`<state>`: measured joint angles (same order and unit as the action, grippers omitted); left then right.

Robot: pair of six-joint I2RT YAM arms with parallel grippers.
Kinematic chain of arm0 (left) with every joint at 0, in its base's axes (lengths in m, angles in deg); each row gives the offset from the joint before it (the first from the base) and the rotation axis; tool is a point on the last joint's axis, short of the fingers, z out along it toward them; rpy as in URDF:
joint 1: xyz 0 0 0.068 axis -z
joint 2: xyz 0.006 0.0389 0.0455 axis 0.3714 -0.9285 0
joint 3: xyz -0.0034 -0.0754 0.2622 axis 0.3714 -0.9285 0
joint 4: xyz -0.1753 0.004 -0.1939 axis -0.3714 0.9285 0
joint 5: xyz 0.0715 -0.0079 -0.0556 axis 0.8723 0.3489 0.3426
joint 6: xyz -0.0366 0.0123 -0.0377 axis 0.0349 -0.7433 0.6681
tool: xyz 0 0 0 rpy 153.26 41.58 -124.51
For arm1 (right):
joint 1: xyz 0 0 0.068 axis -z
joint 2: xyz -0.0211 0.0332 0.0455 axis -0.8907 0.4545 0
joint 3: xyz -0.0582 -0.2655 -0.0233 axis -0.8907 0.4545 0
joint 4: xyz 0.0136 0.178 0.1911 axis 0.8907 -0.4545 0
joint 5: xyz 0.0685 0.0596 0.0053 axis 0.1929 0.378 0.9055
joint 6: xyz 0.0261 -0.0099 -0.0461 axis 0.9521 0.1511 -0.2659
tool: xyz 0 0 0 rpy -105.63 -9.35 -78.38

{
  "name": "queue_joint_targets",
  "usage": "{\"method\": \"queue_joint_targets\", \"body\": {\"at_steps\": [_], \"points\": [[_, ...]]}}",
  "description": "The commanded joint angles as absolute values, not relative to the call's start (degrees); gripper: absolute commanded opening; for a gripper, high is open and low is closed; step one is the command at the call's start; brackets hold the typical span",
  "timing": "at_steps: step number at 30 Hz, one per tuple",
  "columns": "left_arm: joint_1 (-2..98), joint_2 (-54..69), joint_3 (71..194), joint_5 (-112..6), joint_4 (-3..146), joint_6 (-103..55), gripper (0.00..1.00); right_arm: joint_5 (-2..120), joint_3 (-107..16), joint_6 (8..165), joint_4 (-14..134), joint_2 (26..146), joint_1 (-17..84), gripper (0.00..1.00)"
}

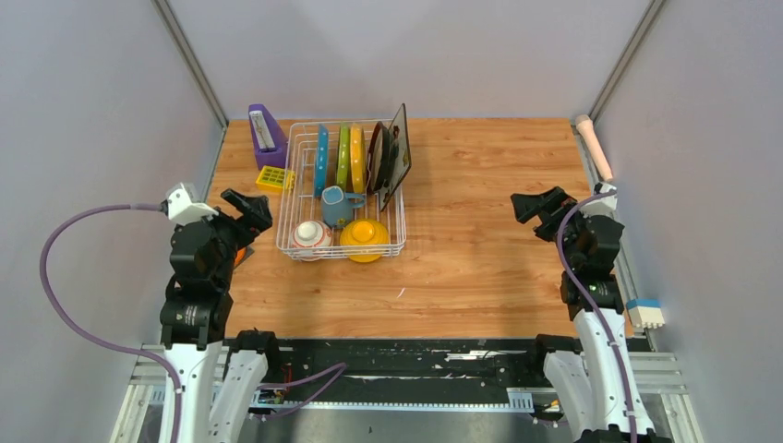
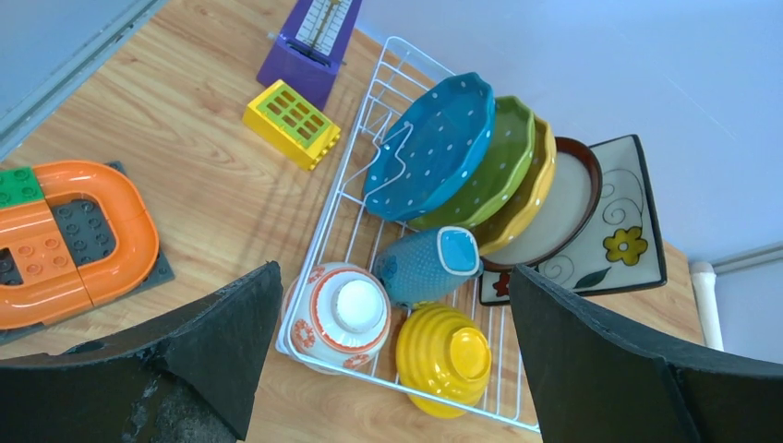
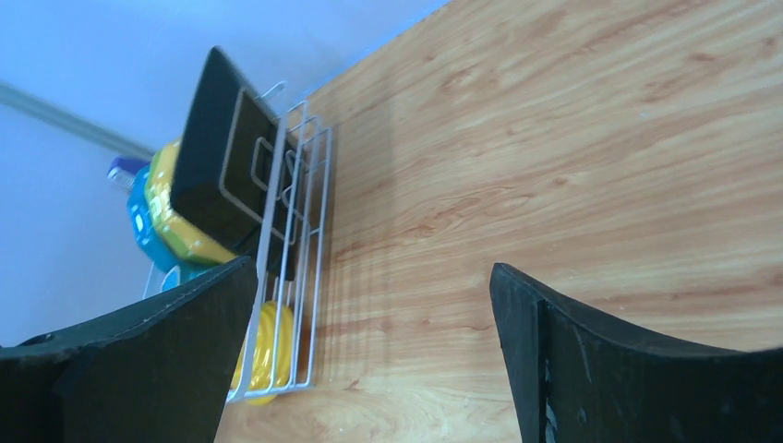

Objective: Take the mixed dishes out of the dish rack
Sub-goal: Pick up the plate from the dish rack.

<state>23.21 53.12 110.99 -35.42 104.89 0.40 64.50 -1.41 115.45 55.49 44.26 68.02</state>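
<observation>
Toward the far left corner of the counter (image 1: 480, 231): the dish rack (image 1: 300, 175), fully loaded. On edge between its prongs, left to right: blue-dotted plate (image 1: 321, 159), green-dotted plate (image 1: 343, 155), yellow plate (image 1: 356, 157), red-rimmed white round plate (image 1: 376, 159), dark square plate (image 1: 397, 155). From overhead, little more than rims, packed close. Faces readable from the left wrist only. From the right wrist, just the square plate's dark back through the wires, with slivers of yellow and blue behind.

At the rack's near end: blue-grey mug (image 1: 338, 205), tilted; red-and-white patterned bowl (image 1: 310, 237) and yellow bowl (image 1: 364, 235), both upside down.

Left tool (image 1: 247, 209): jaws spread wide, nothing gripped, just off the rack's near left corner, not touching. Right tool (image 1: 543, 205): likewise wide and empty, by the counter's right edge, well apart from the rack.

Left of the rack: purple slanted holder (image 1: 265, 134), top cut off in the left wrist view, and yellow grid block (image 1: 274, 178). Orange brick track (image 2: 92, 231), cropped at that view's left edge, mostly hidden behind the left arm from overhead.
</observation>
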Motion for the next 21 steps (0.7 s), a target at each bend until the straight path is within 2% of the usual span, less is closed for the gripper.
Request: {"method": "queue_joint_targets", "body": {"at_steps": [1,5,8,10,12,16,18,21], "points": [[22.94,53.77,109.99,-36.22,104.97,0.42,1.00,76.03,-0.38,111.80,64.10,42.55,68.14,1.00],[22.94,53.57,108.07,-36.38,103.60,1.10,1.00,89.05,-2.03,109.73,67.09,45.83,68.06,1.00],[22.95,53.15,106.90,-36.99,102.02,1.31,1.00,96.34,-11.54,111.00,61.47,53.91,67.79,1.00],[22.94,53.03,105.85,-37.99,100.72,1.36,1.00,96.54,-17.81,110.39,57.44,59.68,65.09,1.00],[22.97,52.91,104.05,-38.93,99.64,1.31,1.00,84.58,-24.09,108.13,53.28,65.23,55.94,1.00],[22.99,52.13,103.18,-39.08,100.40,0.94,1.00,51.53,-42.04,103.82,41.41,76.97,41.58,0.95],[22.95,51.63,103.37,-38.46,101.34,0.99,1.00,40.23,-49.00,103.89,38.90,82.90,37.79,0.94],[22.94,51.54,103.22,-37.99,101.78,1.08,1.00,29.69,-57.48,100.78,37.89,91.37,32.94,0.93]]}}
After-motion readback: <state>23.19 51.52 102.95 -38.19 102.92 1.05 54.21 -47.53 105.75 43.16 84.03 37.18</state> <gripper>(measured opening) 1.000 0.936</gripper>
